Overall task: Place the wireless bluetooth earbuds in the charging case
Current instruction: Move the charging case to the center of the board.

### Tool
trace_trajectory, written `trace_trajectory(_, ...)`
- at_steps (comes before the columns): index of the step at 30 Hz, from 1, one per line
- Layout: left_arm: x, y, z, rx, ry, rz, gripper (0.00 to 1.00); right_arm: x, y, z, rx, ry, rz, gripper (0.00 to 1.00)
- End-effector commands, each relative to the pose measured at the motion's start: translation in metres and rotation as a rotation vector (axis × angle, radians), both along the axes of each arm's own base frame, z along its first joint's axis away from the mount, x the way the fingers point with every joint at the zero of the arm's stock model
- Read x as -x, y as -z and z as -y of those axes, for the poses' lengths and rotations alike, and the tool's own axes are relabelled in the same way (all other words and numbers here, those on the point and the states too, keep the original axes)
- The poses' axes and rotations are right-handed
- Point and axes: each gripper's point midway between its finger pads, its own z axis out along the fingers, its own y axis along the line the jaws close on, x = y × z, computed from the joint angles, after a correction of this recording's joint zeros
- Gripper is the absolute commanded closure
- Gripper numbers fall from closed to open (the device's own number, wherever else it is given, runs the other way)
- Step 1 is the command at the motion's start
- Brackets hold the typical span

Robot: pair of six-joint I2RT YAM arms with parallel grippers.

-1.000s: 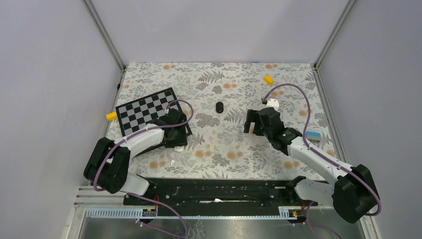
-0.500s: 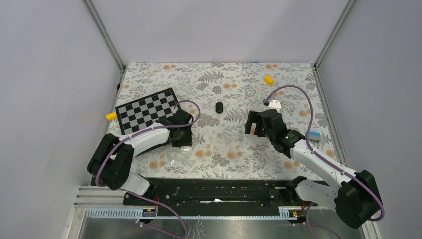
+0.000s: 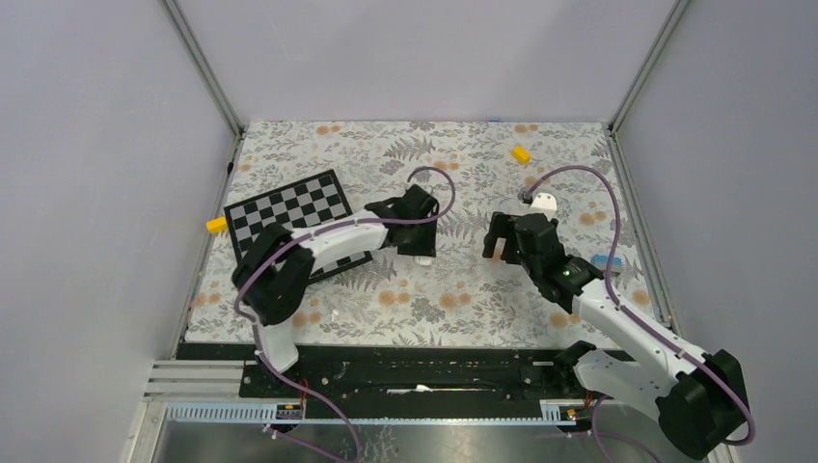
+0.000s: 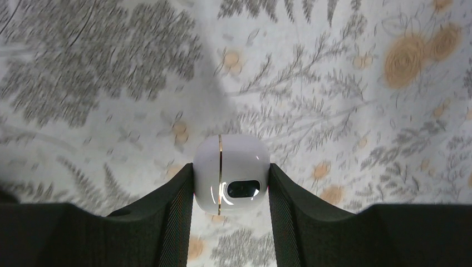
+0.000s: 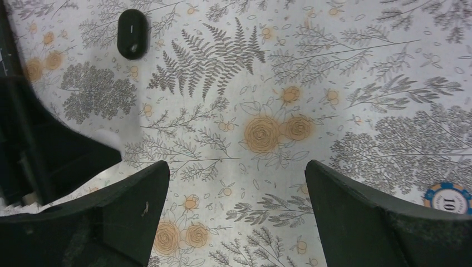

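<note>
Left wrist: left gripper clamped on glossy white rounded charging case. Right wrist: right gripper wide open, empty; blue-rimmed round chip showing "10".

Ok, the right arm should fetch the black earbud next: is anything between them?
Nothing lies on the cloth between the open right gripper and the black earbud. But the left gripper, shut on the white case, hangs close beside the earbud, and in the top view the left arm hides it.
</note>
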Motion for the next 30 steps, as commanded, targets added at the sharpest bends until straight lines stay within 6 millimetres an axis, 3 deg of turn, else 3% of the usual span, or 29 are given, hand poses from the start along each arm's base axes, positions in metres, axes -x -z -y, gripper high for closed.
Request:
trace_trajectory(1, -0.029, 0.008, 0.023, -0.024, 0.020, 0.038, 0.61, -0.001, -0.026, 0.019, -0.002, 0.092, 0.076, 0.02)
trace_trajectory(5, -0.037, 0.030, 0.025, -0.087, 0.025, 0.013, 0.59, 0.005, -0.036, 0.024, -0.048, 0.123, 0.116, 0.02)
trace_trajectory(9, -0.036, 0.032, 0.024, -0.092, 0.015, -0.001, 0.42, 0.008, -0.036, 0.030, -0.053, 0.142, 0.128, 0.02)
trace_trajectory(12, -0.035, 0.021, 0.026, -0.065, 0.007, 0.012, 0.35, 0.008, -0.031, 0.028, -0.059, 0.147, 0.114, 0.02)
trace_trajectory(20, -0.023, -0.047, 0.014, 0.020, 0.010, 0.110, 0.33, 0.004, -0.019, 0.019, -0.055, 0.113, 0.072, 0.02)
trace_trajectory(25, -0.004, -0.054, -0.015, -0.006, -0.028, 0.122, 0.32, 0.003, -0.011, 0.008, -0.067, 0.075, 0.041, 0.02)
trace_trajectory(30, 0.009, -0.053, -0.034, -0.030, -0.057, 0.120, 0.32, 0.006, 0.001, -0.023, -0.103, -0.066, -0.049, 0.02)
